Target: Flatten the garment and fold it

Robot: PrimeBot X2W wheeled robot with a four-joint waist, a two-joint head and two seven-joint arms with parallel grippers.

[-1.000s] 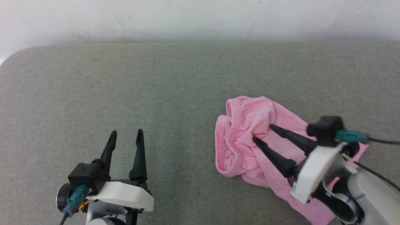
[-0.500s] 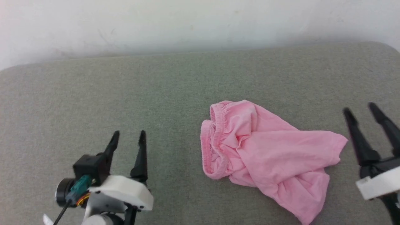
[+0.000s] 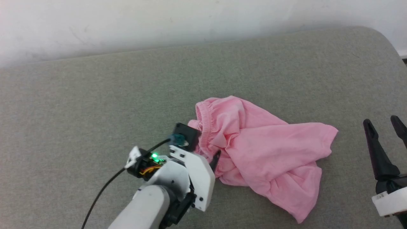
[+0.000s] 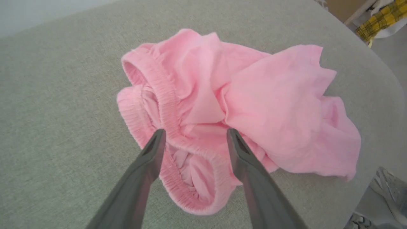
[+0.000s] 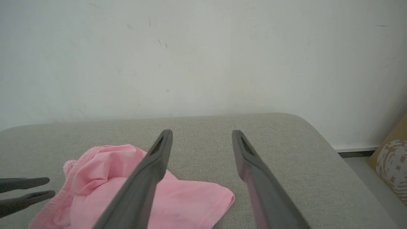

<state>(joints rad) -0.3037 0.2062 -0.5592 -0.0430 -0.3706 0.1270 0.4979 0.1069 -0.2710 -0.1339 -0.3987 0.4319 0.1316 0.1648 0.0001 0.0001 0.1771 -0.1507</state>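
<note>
No word, number or brand can be read. Right of the garment, a tiny dark marking on the white housing of the right gripper is too small to read. Farther right of the garment, the pale print on a brown box forms no legible letters.

Thin, matt pink cloth garment — creased, soft — on a counter of coarse grey weave; fingers matt dark plastic.

Garment: plain light pink. Surface: mottled grey-green weave. Wall: off-white. My left gripper: dark grey fingers. Background cloth: yellow plaid. Box: brown, white-speckled.
</note>
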